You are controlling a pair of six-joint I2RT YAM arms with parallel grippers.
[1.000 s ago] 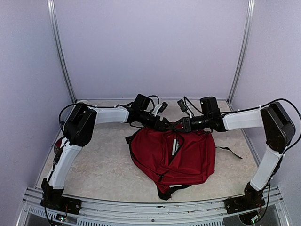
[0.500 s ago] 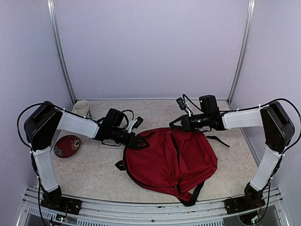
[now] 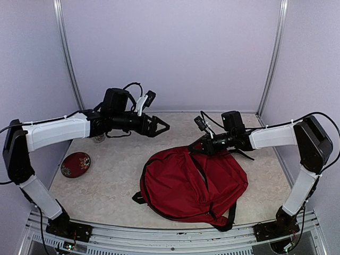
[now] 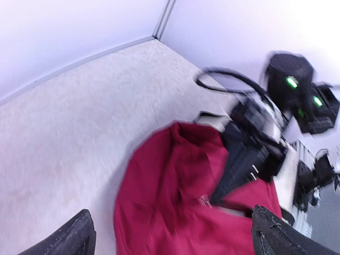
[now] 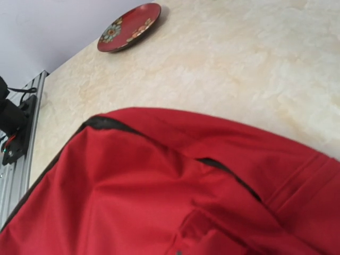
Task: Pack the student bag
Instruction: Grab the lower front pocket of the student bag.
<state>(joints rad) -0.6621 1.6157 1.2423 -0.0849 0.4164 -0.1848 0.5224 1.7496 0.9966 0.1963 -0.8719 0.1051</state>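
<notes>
So, your left gripper (image 3: 161,126) is spread wide open with nothing in it. It's hanging in the air over the far-left part of the table (image 3: 114,183), fingers pointing right, and it isn't touching anything. From the left wrist view you only get the two fingertips in the bottom corners, with the bag lying between them further off.

Your right gripper (image 3: 195,149) is closed tight, right at the far top edge of the student bag (image 3: 186,186). It looks pinched on the fabric there, since the red cloth rises up to meet it. The right wrist view doesn't show the fingers at all, just red fabric filling the lower part of the frame, so that read comes from the top view.

The student bag itself lies flat in the middle of the table, a bit to the right, with its top toward the far side. A black strap (image 3: 231,212) trails off its near-right corner.

There's also a small red patterned plate (image 3: 76,164) sitting on the left side of the table, well apart from the bag.
</notes>
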